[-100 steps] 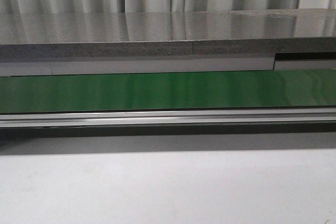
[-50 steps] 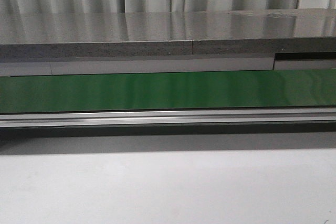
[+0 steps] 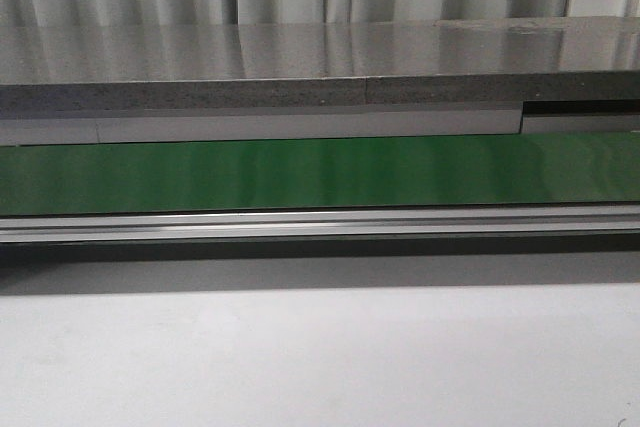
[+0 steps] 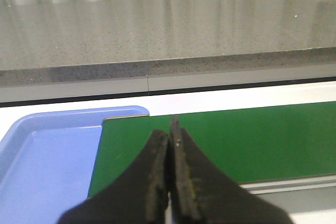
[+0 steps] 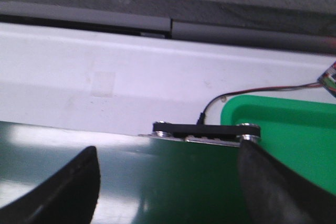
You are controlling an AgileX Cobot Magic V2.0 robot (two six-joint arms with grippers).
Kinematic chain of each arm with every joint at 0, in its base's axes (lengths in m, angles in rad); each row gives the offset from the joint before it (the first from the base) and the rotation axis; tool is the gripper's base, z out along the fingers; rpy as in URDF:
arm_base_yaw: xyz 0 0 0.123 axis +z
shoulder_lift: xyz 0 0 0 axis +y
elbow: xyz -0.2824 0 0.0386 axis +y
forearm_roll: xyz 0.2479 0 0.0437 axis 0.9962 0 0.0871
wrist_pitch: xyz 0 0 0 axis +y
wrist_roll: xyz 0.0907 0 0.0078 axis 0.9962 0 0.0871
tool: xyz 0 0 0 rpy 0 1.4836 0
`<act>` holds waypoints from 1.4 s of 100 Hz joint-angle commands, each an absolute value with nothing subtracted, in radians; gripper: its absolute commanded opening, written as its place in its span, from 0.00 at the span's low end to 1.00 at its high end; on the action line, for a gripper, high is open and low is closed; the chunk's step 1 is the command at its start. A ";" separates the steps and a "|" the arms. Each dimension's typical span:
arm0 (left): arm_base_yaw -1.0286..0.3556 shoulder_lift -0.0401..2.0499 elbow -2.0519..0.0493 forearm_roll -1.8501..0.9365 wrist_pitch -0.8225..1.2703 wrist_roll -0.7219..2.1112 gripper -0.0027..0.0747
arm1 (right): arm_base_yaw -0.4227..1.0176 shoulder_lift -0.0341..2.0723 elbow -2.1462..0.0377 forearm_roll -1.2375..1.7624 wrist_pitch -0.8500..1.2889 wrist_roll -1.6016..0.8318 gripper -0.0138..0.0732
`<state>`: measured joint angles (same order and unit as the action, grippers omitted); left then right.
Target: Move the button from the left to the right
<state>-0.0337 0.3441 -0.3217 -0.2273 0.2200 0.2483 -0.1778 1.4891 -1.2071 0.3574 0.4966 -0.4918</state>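
Button: not visible in any view. Not on the visible stretch of the green belt (image 3: 320, 175), not in the visible corner of the blue tray (image 4: 47, 156), not in the visible part of the green tray (image 5: 283, 129), not between the fingers of either hand. Position cannot be told.

Task status, judged from the views: no transfer in progress. Nothing gripped, nothing carried, and no button to be seen on either side. Pick-up, carry to the right and release all appear already done.

Left hand (image 4: 169, 182): closed, black fingers pressed flat against each other, nothing between them. Placed over the left end of the belt, just beside the blue tray, which lies at that end.

Right hand (image 5: 163, 187): open wide, fingers well apart, gap empty. Placed over the right end of the belt, near the black end bracket (image 5: 205, 129) and the green tray just beyond it. Thin wires (image 5: 262, 90) run from the bracket across the white tabletop (image 5: 105, 82).

Front view: belt running across the frame, aluminium rail (image 3: 320, 222) along its near edge, grey ledge (image 3: 300, 67) behind. No arm in this view.

Next requirement, as a judgement: right hand to finish drawing back and close empty; left hand to stay shut at rest.
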 commanded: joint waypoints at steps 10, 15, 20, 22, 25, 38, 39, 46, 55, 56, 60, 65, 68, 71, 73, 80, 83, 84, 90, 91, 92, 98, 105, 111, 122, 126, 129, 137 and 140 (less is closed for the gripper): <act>-0.040 0.353 -0.348 -0.241 0.151 0.245 0.01 | -0.122 1.307 -1.122 0.419 0.362 -0.494 0.78; -0.040 0.353 -0.348 -0.241 0.151 0.245 0.01 | -0.109 1.264 -1.082 0.429 0.346 -0.494 0.78; -0.040 0.353 -0.348 -0.241 0.151 0.245 0.01 | -0.093 1.219 -1.032 0.437 0.332 -0.494 0.78; -0.040 0.353 -0.348 -0.241 0.151 0.245 0.01 | -0.089 1.200 -1.019 0.441 0.326 -0.494 0.78; -0.040 0.353 -0.348 -0.241 0.151 0.245 0.01 | -0.080 1.174 -0.988 0.444 0.319 -0.494 0.78; -0.040 0.353 -0.348 -0.241 0.151 0.245 0.01 | -0.060 1.043 -0.875 0.449 0.306 -0.494 0.78; -0.040 0.353 -0.348 -0.241 0.151 0.245 0.01 | -0.059 1.036 -0.862 0.450 0.307 -0.494 0.78; -0.040 0.353 -0.348 -0.241 0.151 0.245 0.01 | -0.058 0.962 -0.801 0.452 0.314 -0.494 0.78; -0.040 0.353 -0.348 -0.241 0.151 0.245 0.01 | -0.058 0.858 -0.733 0.459 0.313 -0.494 0.78; -0.040 0.353 -0.348 -0.241 0.151 0.245 0.01 | -0.058 0.850 -0.724 0.460 0.313 -0.494 0.78; -0.040 0.353 -0.348 -0.241 0.151 0.245 0.01 | -0.058 0.804 -0.698 0.469 0.309 -0.494 0.78; -0.040 0.353 -0.348 -0.241 0.151 0.245 0.01 | -0.058 0.748 -0.675 0.473 0.317 -0.494 0.78; -0.040 0.353 -0.348 -0.241 0.151 0.245 0.01 | -0.058 0.718 -0.665 0.473 0.329 -0.494 0.78; -0.040 0.353 -0.348 -0.241 0.151 0.245 0.01 | -0.058 0.681 -0.655 0.473 0.349 -0.494 0.78; -0.040 0.353 -0.348 -0.241 0.151 0.245 0.01 | -0.058 0.660 -0.650 0.473 0.366 -0.494 0.78; -0.040 0.353 -0.348 -0.241 0.151 0.245 0.01 | -0.058 0.597 -0.632 0.473 0.426 -0.494 0.78; -0.040 0.353 -0.348 -0.241 0.151 0.245 0.01 | -0.058 0.575 -0.624 0.473 0.449 -0.494 0.78; -0.040 0.353 -0.348 -0.241 0.151 0.245 0.01 | -0.058 0.570 -0.620 0.473 0.455 -0.494 0.78; -0.040 0.353 -0.348 -0.241 0.151 0.245 0.01 | -0.058 0.528 -0.602 0.473 0.496 -0.494 0.78; -0.040 0.353 -0.348 -0.241 0.151 0.245 0.01 | -0.058 0.523 -0.597 0.473 0.499 -0.494 0.78; -0.040 0.353 -0.348 -0.241 0.151 0.245 0.01 | -0.058 0.515 -0.595 0.473 0.505 -0.494 0.78; -0.040 0.353 -0.348 -0.241 0.151 0.245 0.01 | -0.058 0.485 -0.573 0.473 0.523 -0.494 0.78; -0.040 0.353 -0.348 -0.241 0.151 0.245 0.01 | -0.058 0.456 -0.551 0.475 0.528 -0.494 0.78; -0.040 0.353 -0.348 -0.241 0.151 0.245 0.01 | -0.058 0.437 -0.538 0.477 0.528 -0.494 0.78; -0.040 0.353 -0.348 -0.241 0.151 0.245 0.01 | -0.058 0.428 -0.533 0.480 0.528 -0.494 0.70; -0.040 0.353 -0.348 -0.241 0.151 0.245 0.01 | -0.058 0.428 -0.533 0.480 0.528 -0.494 0.65; -0.040 0.353 -0.348 -0.241 0.151 0.245 0.01 | -0.058 0.428 -0.533 0.480 0.528 -0.494 0.60; -0.040 0.353 -0.348 -0.241 0.151 0.245 0.01 | -0.058 0.428 -0.533 0.480 0.528 -0.494 0.46; -0.040 0.353 -0.348 -0.241 0.151 0.245 0.01 | -0.058 0.428 -0.533 0.480 0.529 -0.494 0.40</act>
